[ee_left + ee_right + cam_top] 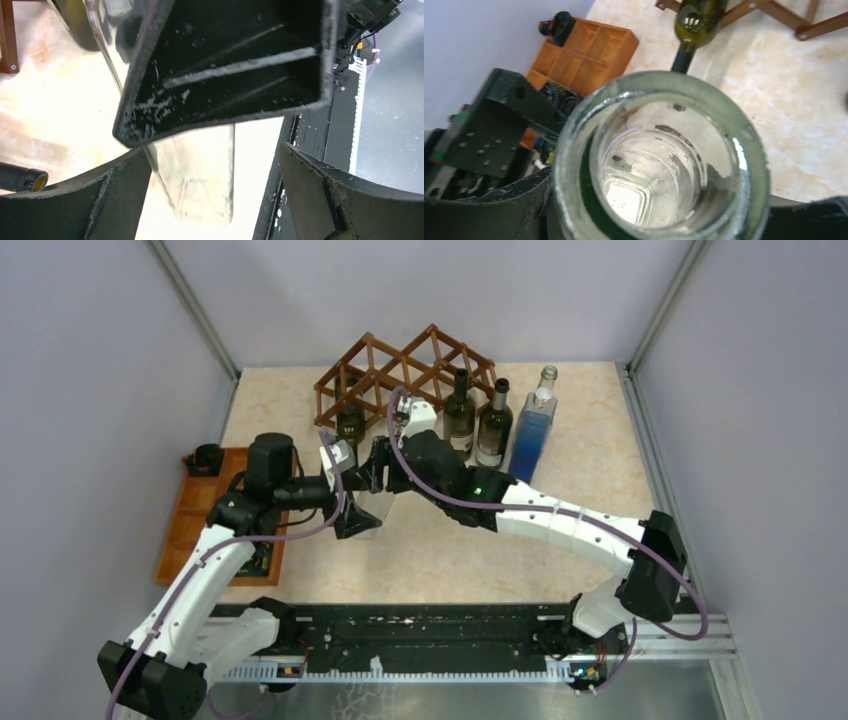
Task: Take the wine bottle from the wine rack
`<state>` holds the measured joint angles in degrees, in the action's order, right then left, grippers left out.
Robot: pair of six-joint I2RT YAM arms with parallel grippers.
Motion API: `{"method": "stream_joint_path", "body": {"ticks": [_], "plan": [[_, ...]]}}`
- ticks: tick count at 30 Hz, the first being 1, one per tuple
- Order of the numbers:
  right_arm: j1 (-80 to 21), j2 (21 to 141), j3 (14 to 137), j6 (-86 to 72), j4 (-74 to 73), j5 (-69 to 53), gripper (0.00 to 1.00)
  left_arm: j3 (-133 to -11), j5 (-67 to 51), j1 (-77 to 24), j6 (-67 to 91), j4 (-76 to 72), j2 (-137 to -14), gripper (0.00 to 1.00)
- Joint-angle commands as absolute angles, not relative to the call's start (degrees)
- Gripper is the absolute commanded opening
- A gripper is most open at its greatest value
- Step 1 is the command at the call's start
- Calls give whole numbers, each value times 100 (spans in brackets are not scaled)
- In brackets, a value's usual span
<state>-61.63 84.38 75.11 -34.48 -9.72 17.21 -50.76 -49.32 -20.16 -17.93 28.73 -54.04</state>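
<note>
The brown lattice wine rack [400, 362] stands at the back of the table. One dark green wine bottle [351, 423] [696, 20] still lies in it, neck toward me. A clear glass bottle [373, 498] [202, 170] is held in the air in front of the rack, between both grippers. My right gripper [382, 462] [661, 200] is closed around its neck, and the right wrist view looks straight down its mouth [664, 160]. My left gripper [357, 512] [214, 152] is open around the lower body, its fingers [75, 200] apart from the glass.
Two dark green bottles [459, 415] [494, 425] and a blue bottle [533, 430] stand right of the rack. An orange-brown compartment tray [200, 525] [584, 50] lies at the left edge with a black object [205, 458] at its far end. Grey walls enclose the table.
</note>
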Motion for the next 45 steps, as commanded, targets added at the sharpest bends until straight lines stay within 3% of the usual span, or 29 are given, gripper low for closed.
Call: {"method": "stream_joint_path", "body": {"ticks": [1, 20, 45], "plan": [[-5941, 7991, 7649, -2875, -685, 2276, 0, -5365, -4748, -2039, -2144, 3321, -5368, 99], [-4793, 8299, 7019, -1374, -270, 3252, 0, -5309, -4327, -1975, -2773, 3637, -5309, 99], [-4595, 10394, 8326, -789, 877, 3355, 0, -5319, -4111, -1970, -3264, 3987, -5108, 99]]}}
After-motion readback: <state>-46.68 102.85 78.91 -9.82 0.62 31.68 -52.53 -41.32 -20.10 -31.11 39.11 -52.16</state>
